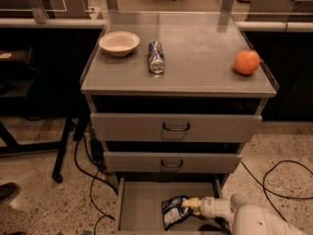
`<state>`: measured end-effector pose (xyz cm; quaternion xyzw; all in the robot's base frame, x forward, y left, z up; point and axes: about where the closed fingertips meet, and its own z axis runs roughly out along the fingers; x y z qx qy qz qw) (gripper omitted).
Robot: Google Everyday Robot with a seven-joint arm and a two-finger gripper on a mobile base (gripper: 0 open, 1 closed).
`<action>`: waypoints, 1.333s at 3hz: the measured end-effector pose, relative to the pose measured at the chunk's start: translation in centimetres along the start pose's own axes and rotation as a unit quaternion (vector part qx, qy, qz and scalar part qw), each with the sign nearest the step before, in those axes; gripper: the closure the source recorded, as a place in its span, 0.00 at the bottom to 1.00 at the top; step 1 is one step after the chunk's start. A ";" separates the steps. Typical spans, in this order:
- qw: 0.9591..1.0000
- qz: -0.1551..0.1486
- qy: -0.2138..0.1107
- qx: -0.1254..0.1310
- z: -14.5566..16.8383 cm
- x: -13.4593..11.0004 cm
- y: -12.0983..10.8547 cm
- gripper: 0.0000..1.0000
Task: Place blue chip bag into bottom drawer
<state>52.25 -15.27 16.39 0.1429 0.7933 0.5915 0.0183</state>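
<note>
The bottom drawer (139, 207) of the grey cabinet is pulled out at the bottom of the camera view. The blue chip bag (173, 212), crumpled dark blue with white patches, lies on the drawer floor right of centre. My gripper (190, 204) reaches in from the lower right on a white arm and is opening at the bag's right end.
On the cabinet top stand a white bowl (119, 42), a blue-and-silver can (156, 57) lying on its side, and an orange (247, 61). The two upper drawers (176, 127) are nearly closed. Black cables (274, 180) run over the speckled floor on both sides.
</note>
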 end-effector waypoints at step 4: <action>1.000 0.000 0.000 0.000 0.0 0.0 0.0 0.00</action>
